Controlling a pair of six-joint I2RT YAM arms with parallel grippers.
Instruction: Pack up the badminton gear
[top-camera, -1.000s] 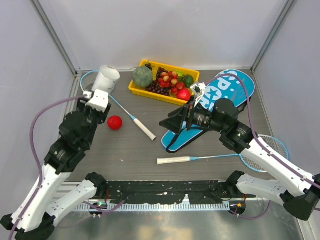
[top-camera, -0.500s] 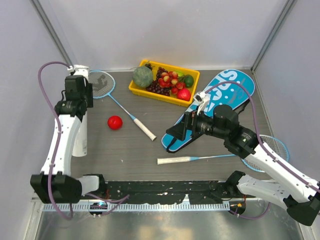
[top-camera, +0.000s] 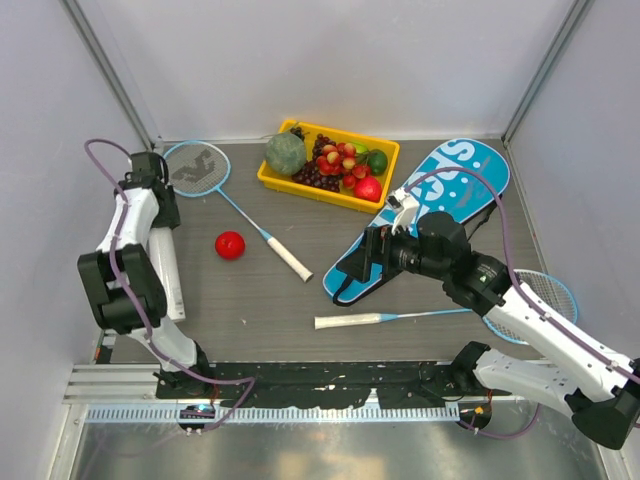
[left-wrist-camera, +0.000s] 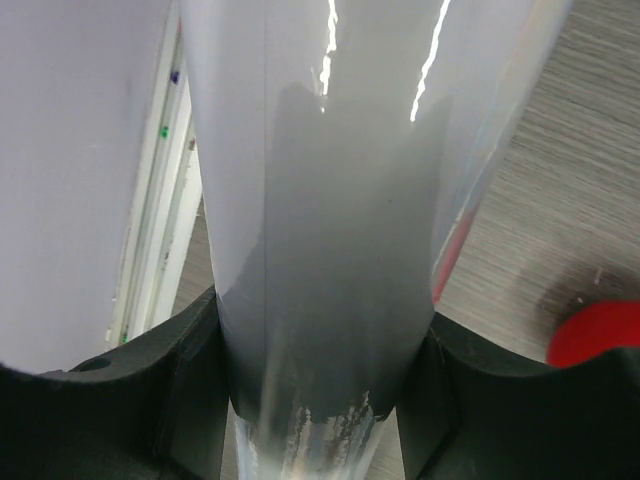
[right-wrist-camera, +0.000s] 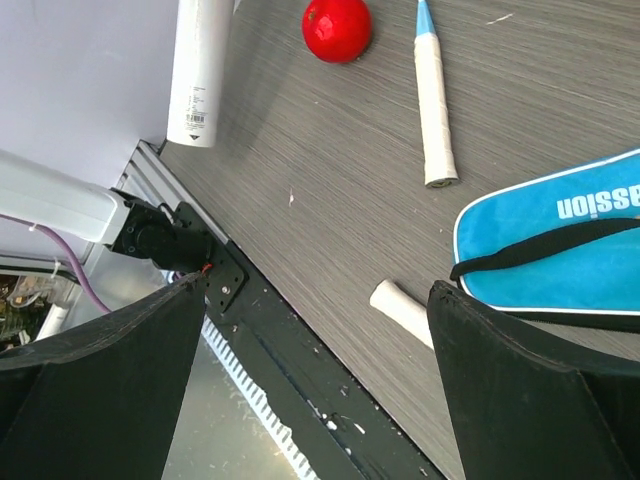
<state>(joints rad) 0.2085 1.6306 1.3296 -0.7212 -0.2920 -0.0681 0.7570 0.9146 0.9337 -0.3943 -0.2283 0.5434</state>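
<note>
My left gripper (top-camera: 157, 212) is shut on the white tube (top-camera: 168, 275), which points along the table's left edge toward the near side; it fills the left wrist view (left-wrist-camera: 320, 200) and shows in the right wrist view (right-wrist-camera: 200, 70). My right gripper (top-camera: 372, 255) is open and empty above the narrow end of the blue "SPORT" bag (top-camera: 445, 195). One racket (top-camera: 197, 166) lies at the back left, its white handle (right-wrist-camera: 435, 110) toward the middle. The other racket's handle (top-camera: 345, 321) lies near the front, its head (top-camera: 545, 297) under my right arm. No shuttlecocks show.
A small red ball (top-camera: 230, 245) lies between the tube and the first racket's handle. A yellow tray (top-camera: 272, 176) of fruit stands at the back centre. The black rail (top-camera: 320, 378) runs along the near edge. Grey walls close the left, back and right.
My left arm has swung the tube from upright at the back left to lengthwise along the left edge. My right gripper has drifted slightly right and nearer over the bag's narrow end.
</note>
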